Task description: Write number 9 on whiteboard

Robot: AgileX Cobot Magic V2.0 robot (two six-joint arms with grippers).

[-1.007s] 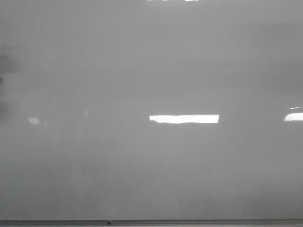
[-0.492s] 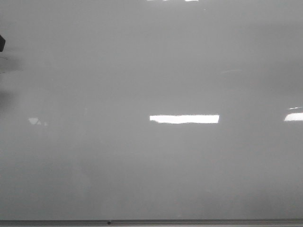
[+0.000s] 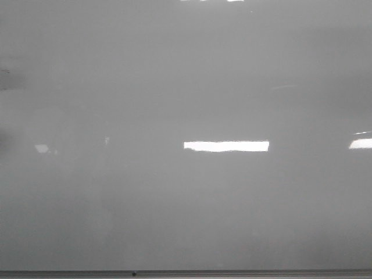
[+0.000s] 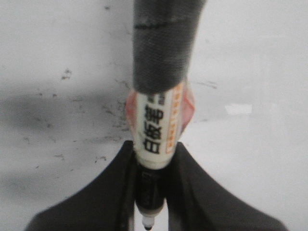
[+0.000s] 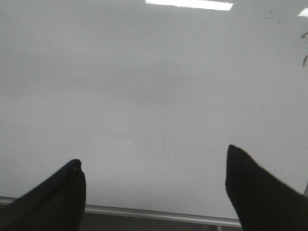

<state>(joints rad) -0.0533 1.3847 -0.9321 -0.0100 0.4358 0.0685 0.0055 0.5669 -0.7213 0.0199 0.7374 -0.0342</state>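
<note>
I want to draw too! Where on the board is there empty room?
Nearly everywhere. The whiteboard is bare from its frame strip up past the bright reflection. Only by the marker in the left gripper and at the right edge of the right wrist view are there old smudges.

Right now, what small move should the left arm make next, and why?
Probably ease the marker tip onto the whiteboard to start the loop of the 9. The left pincer is shut on the marker, and the front view shows no digit yet.
</note>
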